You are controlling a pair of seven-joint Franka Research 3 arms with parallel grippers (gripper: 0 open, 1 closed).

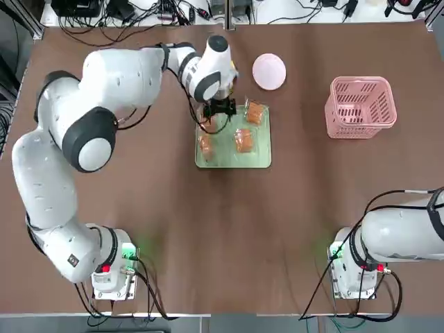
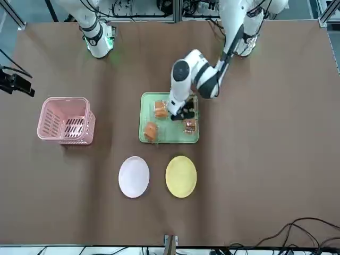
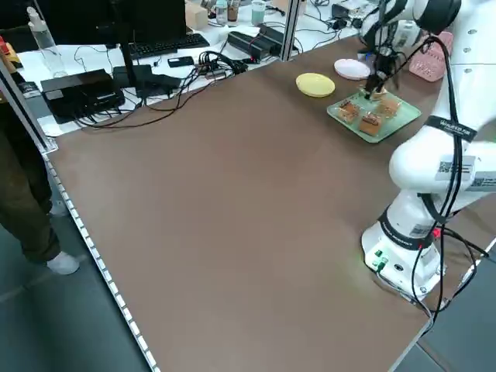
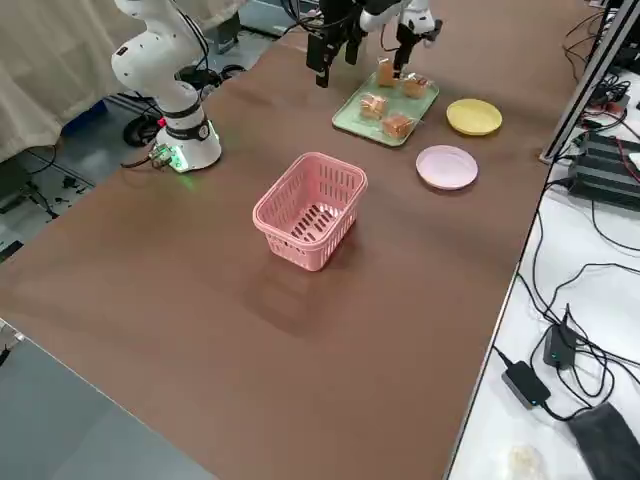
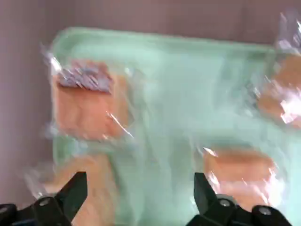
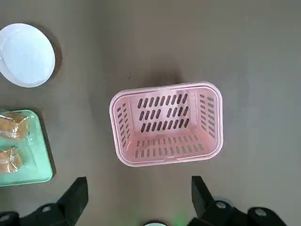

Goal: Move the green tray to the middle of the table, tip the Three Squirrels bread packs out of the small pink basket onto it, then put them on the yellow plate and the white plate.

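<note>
And here's the left gripper (image 5: 141,193), fingers spread wide above the green tray (image 5: 164,94), with bread packs (image 5: 240,176) lying loose beneath and around it, probably lined up there to pick one for the plates beyond, the yellow (image 2: 181,177) and the white (image 2: 134,177).

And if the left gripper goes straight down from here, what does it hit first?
Left gripper, over the tray: likely a bread pack by the jaws, or else bare green tray between packs. Depth's unclear.
</note>
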